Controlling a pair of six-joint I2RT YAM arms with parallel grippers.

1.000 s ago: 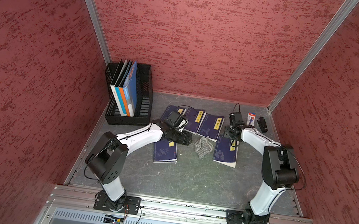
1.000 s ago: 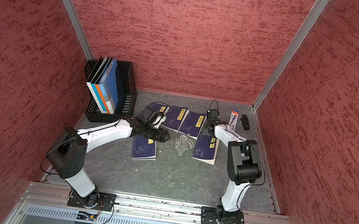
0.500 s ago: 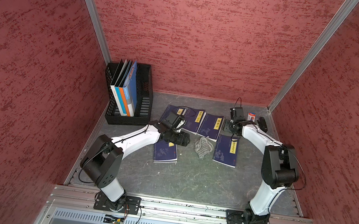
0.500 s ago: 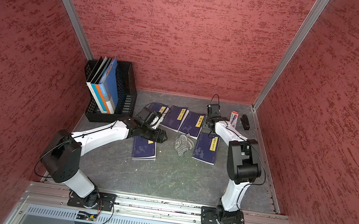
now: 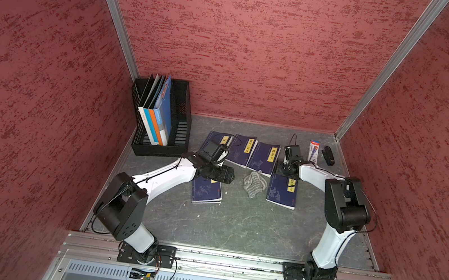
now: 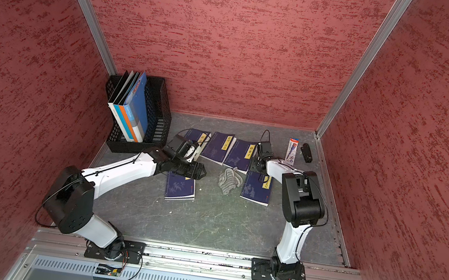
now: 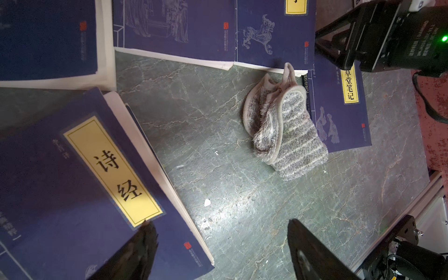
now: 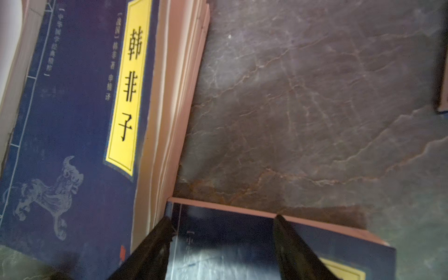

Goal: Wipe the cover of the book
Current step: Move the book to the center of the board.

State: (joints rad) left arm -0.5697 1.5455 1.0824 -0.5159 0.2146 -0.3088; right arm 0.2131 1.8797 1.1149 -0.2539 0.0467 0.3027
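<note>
Grey marbled tabletop (image 5: 235,224) between red walls carries five blue books. The right book (image 5: 281,191) lies near the right arm, with a striped cloth (image 5: 254,181) touching its edge, and the left book (image 5: 207,191) lies beyond. A row of books (image 5: 245,149) overlaps behind. The right gripper (image 8: 221,217) hangs over the right book's corner with jaws apart, perhaps touching it. The left gripper (image 7: 220,221) is spread wide and empty at the left book's edge.

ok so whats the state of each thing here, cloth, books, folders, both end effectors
cloth: crumpled on the table, not held
book by the left arm: closed, flat, cover up
book by the right arm: closed, flat, cover up
three back books: closed, flat, side by side
folders: upright in the file rack
left end effector: open, empty
right end effector: open, empty
</note>
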